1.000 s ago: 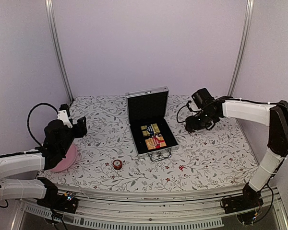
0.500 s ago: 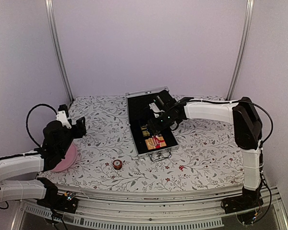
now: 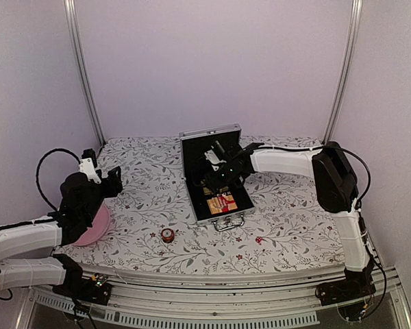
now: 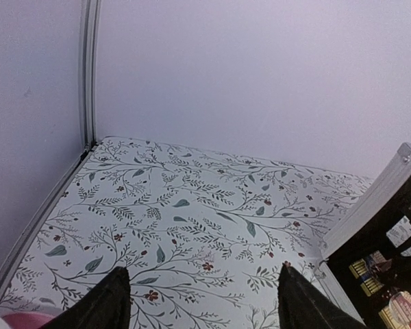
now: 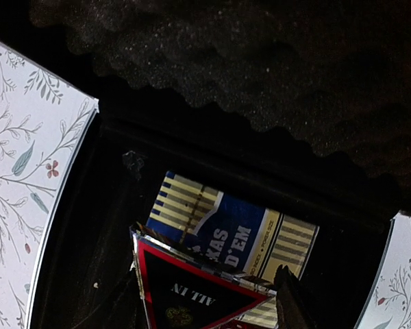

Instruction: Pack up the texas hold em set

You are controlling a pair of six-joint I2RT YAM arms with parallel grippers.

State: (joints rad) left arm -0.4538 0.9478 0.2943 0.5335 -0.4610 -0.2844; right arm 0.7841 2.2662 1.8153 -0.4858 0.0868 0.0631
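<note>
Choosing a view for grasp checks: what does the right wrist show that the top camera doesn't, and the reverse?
Right wrist only: a triangle token printed ALL IN, apparently held in the right gripper, and the lettering on the card pack behind it. Top camera only: the left gripper, the pink plate, a red token on the tablecloth, the case handle. Both: the open case, the card pack, the tablecloth.

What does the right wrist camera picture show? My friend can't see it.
A black triangular token with a red edge, reading ALL IN upside down, overlaps a blue and yellow striped card pack inside the open case. Bumpy black foam lining fills the top, and flowery tablecloth shows at both sides.
</note>
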